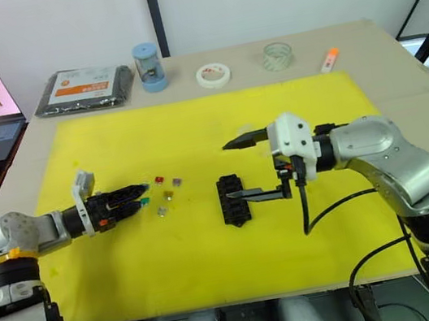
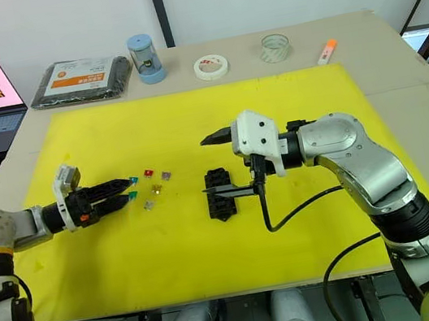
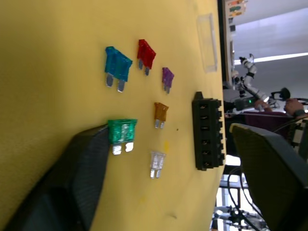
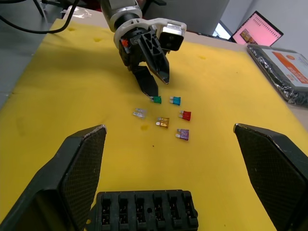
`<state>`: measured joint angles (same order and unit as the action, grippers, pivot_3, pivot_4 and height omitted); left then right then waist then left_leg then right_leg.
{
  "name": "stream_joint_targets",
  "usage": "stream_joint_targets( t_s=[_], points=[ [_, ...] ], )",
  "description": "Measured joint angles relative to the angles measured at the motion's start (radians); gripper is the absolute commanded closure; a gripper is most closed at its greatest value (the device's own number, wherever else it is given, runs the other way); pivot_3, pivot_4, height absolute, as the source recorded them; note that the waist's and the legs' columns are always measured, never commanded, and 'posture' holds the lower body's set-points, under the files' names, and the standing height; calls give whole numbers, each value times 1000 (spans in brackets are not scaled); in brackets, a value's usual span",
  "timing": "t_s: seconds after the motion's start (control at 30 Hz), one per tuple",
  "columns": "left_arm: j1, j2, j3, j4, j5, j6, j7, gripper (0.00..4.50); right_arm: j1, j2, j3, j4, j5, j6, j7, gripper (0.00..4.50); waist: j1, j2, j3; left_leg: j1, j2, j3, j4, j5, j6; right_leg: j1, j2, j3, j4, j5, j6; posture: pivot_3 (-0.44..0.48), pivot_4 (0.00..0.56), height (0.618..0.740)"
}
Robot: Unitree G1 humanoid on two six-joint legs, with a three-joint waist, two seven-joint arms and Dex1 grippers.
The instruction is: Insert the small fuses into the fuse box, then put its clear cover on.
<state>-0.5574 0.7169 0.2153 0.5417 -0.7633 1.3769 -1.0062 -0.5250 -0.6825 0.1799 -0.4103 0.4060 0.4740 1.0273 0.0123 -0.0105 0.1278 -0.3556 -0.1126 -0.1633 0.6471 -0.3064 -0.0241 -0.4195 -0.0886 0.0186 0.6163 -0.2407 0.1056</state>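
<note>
Nearest, the fuse box (image 4: 147, 211) sits mid-mat between the right gripper's (image 1: 239, 169) spread fingers; left of it lie the small fuses (image 3: 160, 114); the left gripper (image 4: 155, 90), wide open, touches the green fuse (image 3: 121, 131).

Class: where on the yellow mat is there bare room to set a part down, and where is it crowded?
Bare: the yellow mat along its near edge, in front of the black slotted fuse box, and its far strip before the white tape roll. Crowded: the middle, where the tiny coloured blade fuses lie between the left pincer and the box, with the open right pincer straddling it.
</note>
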Motion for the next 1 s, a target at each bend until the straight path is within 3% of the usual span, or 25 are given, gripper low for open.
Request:
stream_joint_targets(
  t_s=[0.3, 0.63, 0.83, 0.97, 1.0],
  points=[
    [43, -14, -15, -32, 44, -61, 5, 4411, 0, -1, 0, 0, 1, 3, -1, 0, -5, 0, 0, 0, 1, 0, -1, 0, 0, 0, 0, 0, 0, 0, 0, 0, 150, 740],
    [105, 24, -14, -161, 22, -38, -28, 4489, -2, 17, -15, 1, 53, 62, -18, 0, -23, 0, 0, -1, 2, 0, -1, 0, 0, -1, -1, 1, -1, 0, 0, 0, 150, 740],
    [88, 143, -43, -519, -37, -158, -194, 4489, -95, -9, -44, 4, 156, 262, -36, 0, -21, -2, 2, -2, 3, 0, -1, 0, 0, -1, -1, 1, -2, 1, -1, 0, 150, 740],
    [21, 143, -56, -673, -34, -297, -223, 4489, -151, -17, -31, 1, 175, 398, -77, 0, -22, -2, 2, -2, 3, 1, -2, 0, 0, -1, -1, 1, -3, 1, -1, 0, 150, 740],
    [12, 134, -80, -699, -13, -353, -225, 4498, -163, -8, -31, -1, 185, 424, -90, 193, -23, -2, 2, -2, 3, 1, -2, 0, 0, -1, -1, 1, -3, 1, -1, 0, 150, 740]
  ],
)
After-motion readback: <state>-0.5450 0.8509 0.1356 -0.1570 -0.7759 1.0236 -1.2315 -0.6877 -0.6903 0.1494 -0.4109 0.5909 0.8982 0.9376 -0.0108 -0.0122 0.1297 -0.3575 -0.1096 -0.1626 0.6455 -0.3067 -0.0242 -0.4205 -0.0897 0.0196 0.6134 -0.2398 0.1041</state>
